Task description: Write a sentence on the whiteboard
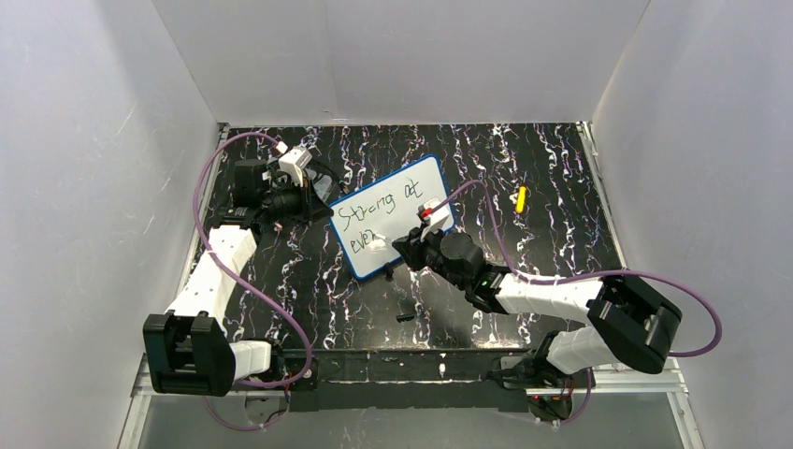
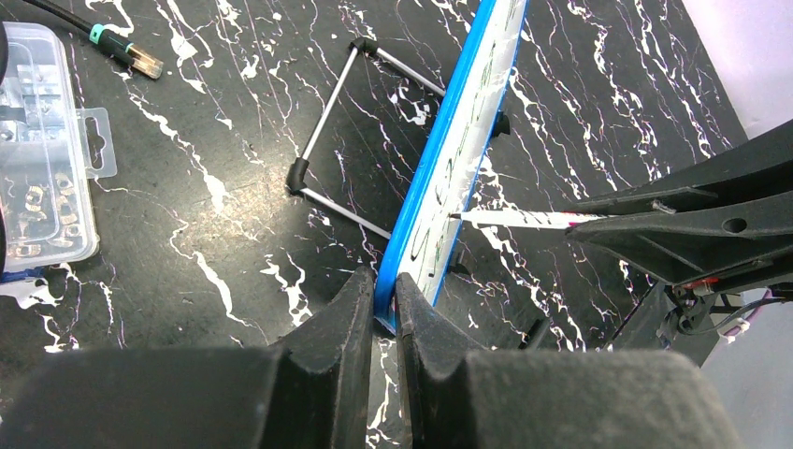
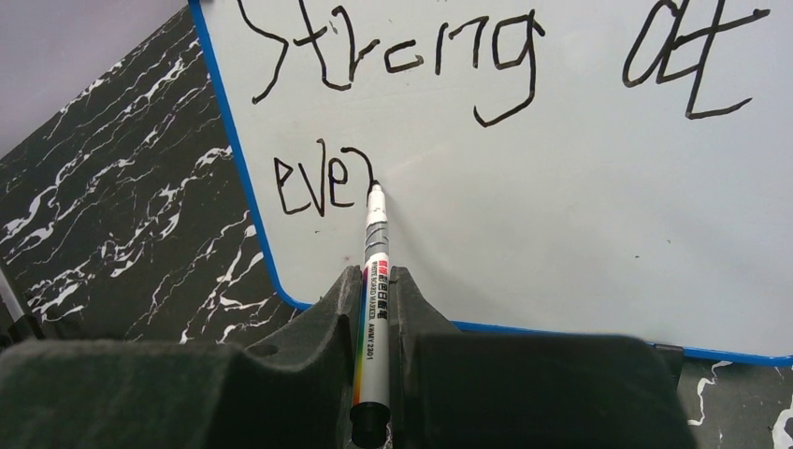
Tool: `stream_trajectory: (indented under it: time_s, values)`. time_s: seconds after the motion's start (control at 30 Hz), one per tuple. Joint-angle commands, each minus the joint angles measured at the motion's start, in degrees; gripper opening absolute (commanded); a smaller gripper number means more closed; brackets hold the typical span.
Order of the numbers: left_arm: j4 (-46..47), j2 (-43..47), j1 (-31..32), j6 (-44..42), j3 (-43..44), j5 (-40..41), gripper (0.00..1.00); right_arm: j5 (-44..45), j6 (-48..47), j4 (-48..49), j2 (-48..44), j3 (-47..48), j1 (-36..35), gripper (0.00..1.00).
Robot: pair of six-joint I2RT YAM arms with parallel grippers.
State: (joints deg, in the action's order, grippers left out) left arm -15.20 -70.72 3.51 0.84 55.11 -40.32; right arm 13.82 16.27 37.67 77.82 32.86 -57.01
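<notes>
Two firm grips: right gripper (image 3: 375,281) clamps the marker (image 3: 375,229), tip touching the whiteboard (image 3: 580,243) straight ahead of its fingers, on the sentence (image 3: 402,56), second line unfinished; left gripper (image 2: 384,285) pinches the whiteboard's near rim. Risk: a hard push tilts the whiteboard or slips the pinch; a sliding marker skews letters.

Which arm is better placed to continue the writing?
Right. Its jaws clamp the marker, tip at the unfinished second line of the sentence on the whiteboard. The left jaws are pinching the board's blue rim.

Robot lab cell, white walls (image 1: 93,140), marbled black table (image 1: 552,168) (parts box (image 2: 37,140))
</notes>
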Motion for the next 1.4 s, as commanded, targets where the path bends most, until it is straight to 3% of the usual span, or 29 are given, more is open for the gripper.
stream_trajectory:
  time_s: [0.0, 0.37, 0.7, 1.1, 1.37]
  values:
    - [-0.71, 2.07, 0.1, -0.58, -0.02, -0.64, 0.0, 2.92, -0.72, 3.65, -0.44, 1.45, 0.15, 0.01]
    - [-0.75, 2.08, 0.1, -0.58, 0.0, -0.64, 0.0, 4.38, 0.51, 1.97, -2.64, -1.61, 0.15, 0.01]
    - [-0.72, 2.03, 0.14, -0.58, -0.01, -0.72, 0.0, 0.33, -0.05, 3.95, -5.44, -1.36, 0.15, 0.01]
    - [-0.72, 1.91, 0.14, -0.58, 0.06, -0.75, 0.0, 1.55, -2.38, 7.25, 0.51, 1.85, 0.15, 0.01]
    - [-0.72, 1.9, 0.1, -0.58, 0.11, -0.73, 0.0, 4.19, -2.08, 6.68, -0.1, -0.96, 0.15, 0.01]
